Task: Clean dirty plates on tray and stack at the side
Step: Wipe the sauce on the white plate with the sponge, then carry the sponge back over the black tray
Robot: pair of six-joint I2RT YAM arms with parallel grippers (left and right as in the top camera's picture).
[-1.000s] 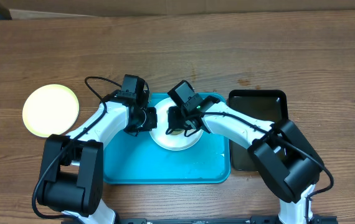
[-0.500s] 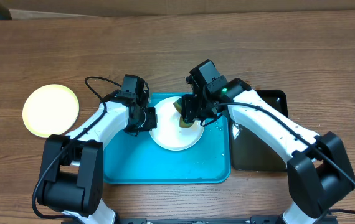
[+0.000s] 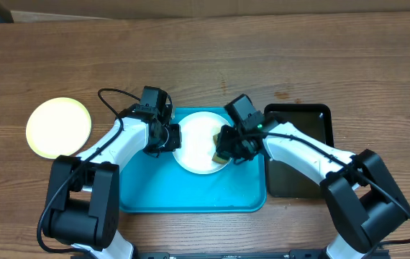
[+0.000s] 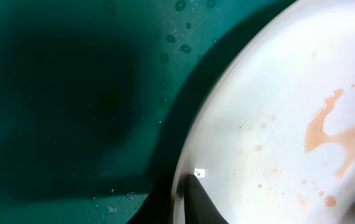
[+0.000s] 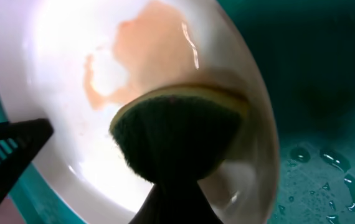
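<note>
Fingers of right gripper [image 3: 226,150] clamp sponge [image 3: 219,153] on plate [image 3: 194,140], black tray [image 3: 302,119] near

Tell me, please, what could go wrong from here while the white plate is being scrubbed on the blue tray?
The left gripper pinches only the rim of the white plate; scrubbing pressure could make it slip or tilt on the wet tray. The sponge in the right gripper sits near the plate's right edge, so a stroke might run off it. The orange smear may spread rather than lift.
</note>
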